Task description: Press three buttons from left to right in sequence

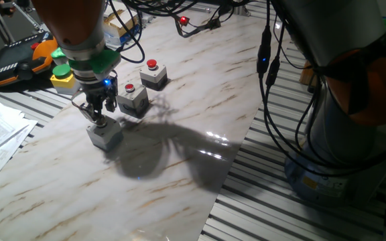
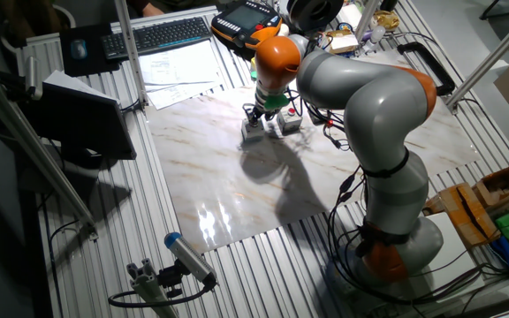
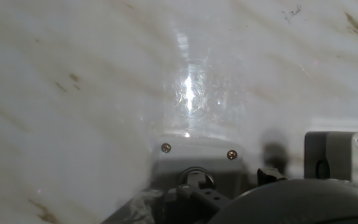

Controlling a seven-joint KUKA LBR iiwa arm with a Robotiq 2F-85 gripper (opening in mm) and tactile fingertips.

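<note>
On the marble-patterned board (image 1: 179, 100), three light-grey button boxes stand in a diagonal row. The gripper (image 1: 98, 119) is down on top of the nearest box (image 1: 105, 134), its fingertips touching the box top and hiding its button; whether the fingers are spread or closed cannot be determined. The middle box (image 1: 133, 98) and the far box (image 1: 153, 73) each show a red button and stand untouched. A yellow box with a green button (image 1: 61, 75) sits off the board's edge.

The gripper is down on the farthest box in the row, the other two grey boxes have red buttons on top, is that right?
Not quite. In one fixed view the gripper is down on the nearest grey box, not the farthest. The other two grey boxes do have red buttons on top.
</note>
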